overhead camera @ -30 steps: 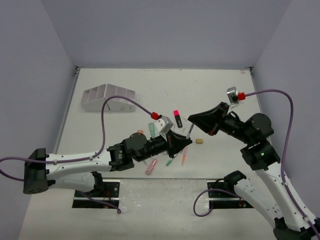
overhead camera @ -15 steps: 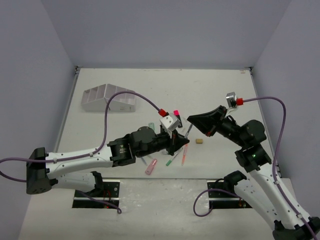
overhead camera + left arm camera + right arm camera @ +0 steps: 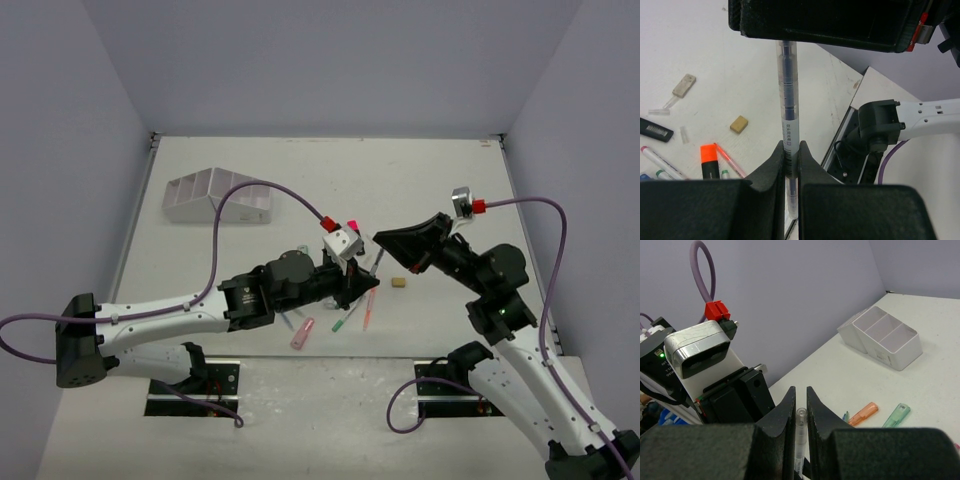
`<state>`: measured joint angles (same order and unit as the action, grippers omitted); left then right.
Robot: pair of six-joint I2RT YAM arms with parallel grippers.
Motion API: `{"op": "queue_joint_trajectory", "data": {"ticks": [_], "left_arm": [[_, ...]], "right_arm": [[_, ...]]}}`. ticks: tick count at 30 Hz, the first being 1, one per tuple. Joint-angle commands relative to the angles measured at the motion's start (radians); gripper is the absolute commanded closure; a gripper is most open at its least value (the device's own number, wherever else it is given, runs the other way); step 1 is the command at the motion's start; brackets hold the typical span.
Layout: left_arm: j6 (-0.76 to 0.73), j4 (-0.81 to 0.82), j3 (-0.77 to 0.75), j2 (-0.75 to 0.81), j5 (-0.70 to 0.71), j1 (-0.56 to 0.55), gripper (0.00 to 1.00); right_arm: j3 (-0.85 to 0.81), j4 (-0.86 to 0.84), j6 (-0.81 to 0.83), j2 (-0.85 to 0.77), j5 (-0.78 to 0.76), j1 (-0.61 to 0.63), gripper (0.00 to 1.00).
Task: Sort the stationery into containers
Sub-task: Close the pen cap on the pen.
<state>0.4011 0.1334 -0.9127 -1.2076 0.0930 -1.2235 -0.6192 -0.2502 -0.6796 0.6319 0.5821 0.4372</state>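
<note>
I see soft, even light from above; the table [image 3: 420,180] is bright, with only faint shadows. In my left wrist view the left gripper [image 3: 790,149] near the lens is a little blurred.

A thin pen [image 3: 378,265] is held between left gripper [image 3: 362,284] and right gripper [image 3: 381,241] over the desk's [image 3: 430,172] middle — the white organiser [image 3: 215,197] is seen near the far-left corner.

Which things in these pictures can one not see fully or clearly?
Right wrist view: most of the pen, hidden between fingers of the right gripper.
Left wrist view: the pen's far end, behind the right gripper's body.
Top view: anything under the left gripper; print on the pink highlighter, too small.
</note>
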Motion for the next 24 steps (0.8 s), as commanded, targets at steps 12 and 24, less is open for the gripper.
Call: {"op": "queue_joint_trajectory", "data": {"ticks": [12,24], "left_arm": [[-0.029,0.379,-0.216,0.063,-0.004,0.036,1.0],[-0.061,0.347,-0.057,-0.044,-0.053,0.038,1.0]], "right_arm": [[0.156,0.192,0.024,0.084,0.114,0.065,1.0],[-0.167,0.398,0.076,0.102,0.062,0.066,0.94]]}}
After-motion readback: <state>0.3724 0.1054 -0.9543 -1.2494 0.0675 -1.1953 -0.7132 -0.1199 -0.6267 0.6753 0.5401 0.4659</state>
